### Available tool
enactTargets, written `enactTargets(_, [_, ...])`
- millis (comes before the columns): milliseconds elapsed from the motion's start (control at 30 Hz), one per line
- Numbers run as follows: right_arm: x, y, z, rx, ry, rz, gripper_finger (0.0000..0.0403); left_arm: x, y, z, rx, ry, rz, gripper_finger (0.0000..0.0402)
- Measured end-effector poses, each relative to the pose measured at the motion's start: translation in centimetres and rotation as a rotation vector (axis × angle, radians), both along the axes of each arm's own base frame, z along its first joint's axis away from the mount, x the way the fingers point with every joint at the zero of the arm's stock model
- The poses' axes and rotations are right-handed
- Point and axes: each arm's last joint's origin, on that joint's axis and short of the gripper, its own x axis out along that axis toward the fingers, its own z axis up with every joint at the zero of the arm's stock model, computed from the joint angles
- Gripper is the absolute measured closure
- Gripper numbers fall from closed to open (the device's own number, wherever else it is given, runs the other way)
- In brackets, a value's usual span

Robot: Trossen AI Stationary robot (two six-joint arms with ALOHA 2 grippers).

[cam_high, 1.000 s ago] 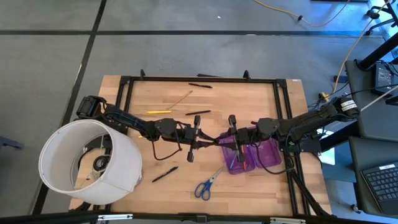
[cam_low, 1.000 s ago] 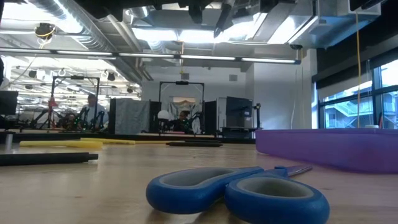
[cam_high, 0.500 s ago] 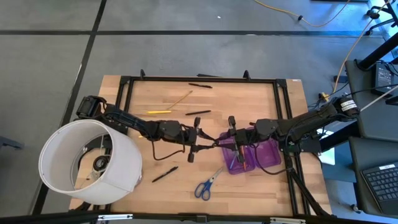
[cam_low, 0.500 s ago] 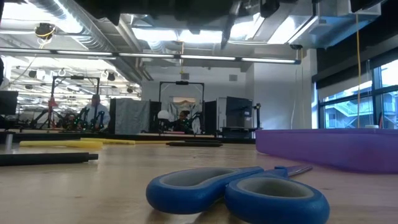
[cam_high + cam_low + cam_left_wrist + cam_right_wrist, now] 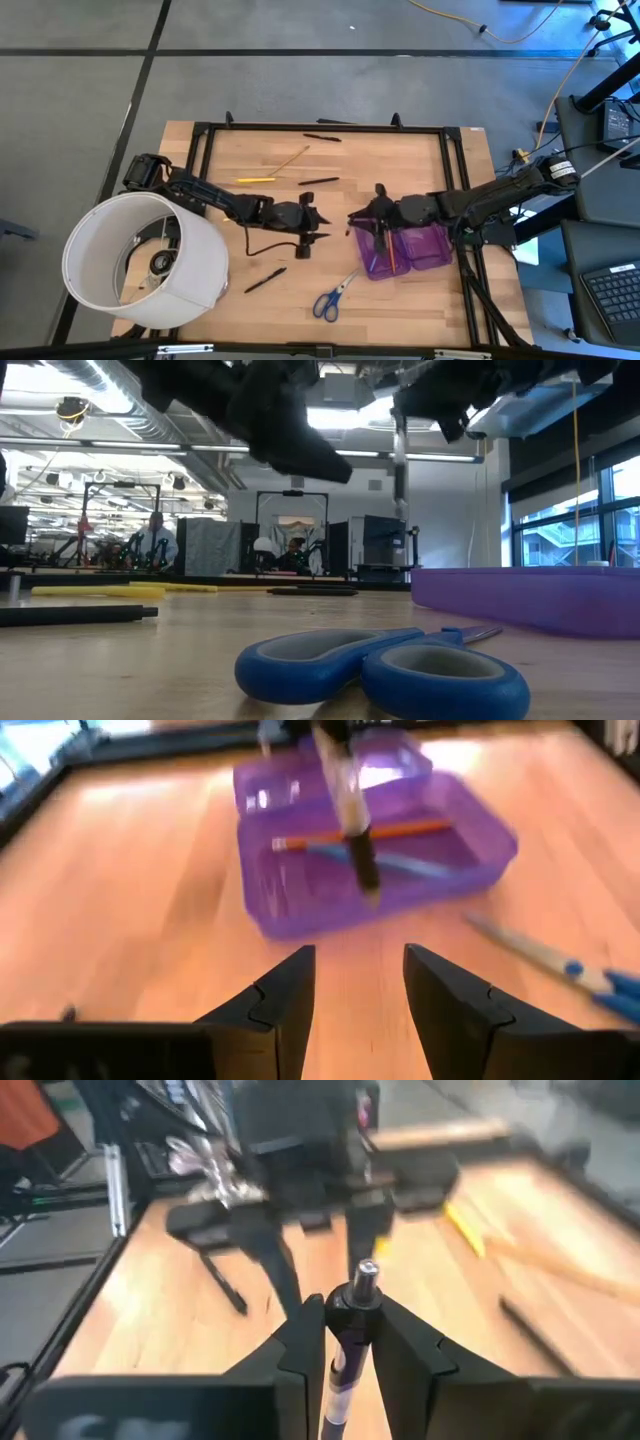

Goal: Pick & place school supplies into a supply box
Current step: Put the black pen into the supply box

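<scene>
Translucent purple supply box (image 5: 420,250); lid open

My two arms are dark, jointed and slim, black cables looping beside them, and each ends in two matte black fingers (image 5: 280,1010) with stepped inner edges.

Purple translucent supply box (image 5: 420,250); blue-handled scissors (image 5: 333,296); yellow pencil (image 5: 256,180)

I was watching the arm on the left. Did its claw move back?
Yes. The left gripper has pulled back leftward, away from the purple box, leaving the pen with the right gripper.
</scene>
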Motion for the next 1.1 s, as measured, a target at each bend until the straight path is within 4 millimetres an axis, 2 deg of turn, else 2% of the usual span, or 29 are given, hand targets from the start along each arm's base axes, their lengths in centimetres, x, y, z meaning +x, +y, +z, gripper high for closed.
enactTargets(133, [-0.3, -0.4, -1.0, 0.115, 0.112, -0.038, 0.0326, -0.6, -0.1, -1.0, -0.071, 0.123, -0.02, 0.0254])
enactTargets(467, [-1.6, -2.0, -3.3, 0.39, 0.406, -0.146, 0.0326, -2.1, -1.0, -2.4, -0.387, 0.369, -0.062, 0.0263])
enactTargets(600, [-2.4, -2.5, -4.1, 0.44, 0.519, -0.221, 0.0325, -2.7, -1.7, -2.8, -0.454, 0.448, -0.035, 0.0267])
enactTargets(733, [-2.9, -2.8, -4.5, 0.442, 0.586, -0.26, 0.0325, -3.5, -2.7, -3.2, -0.476, 0.53, -0.008, 0.0272])
enactTargets(1100, [-3.0, -2.8, -4.5, 0.498, 0.593, -0.299, 0.0324, -5.0, -4.5, -3.8, -0.416, 0.646, 0.017, 0.0283])
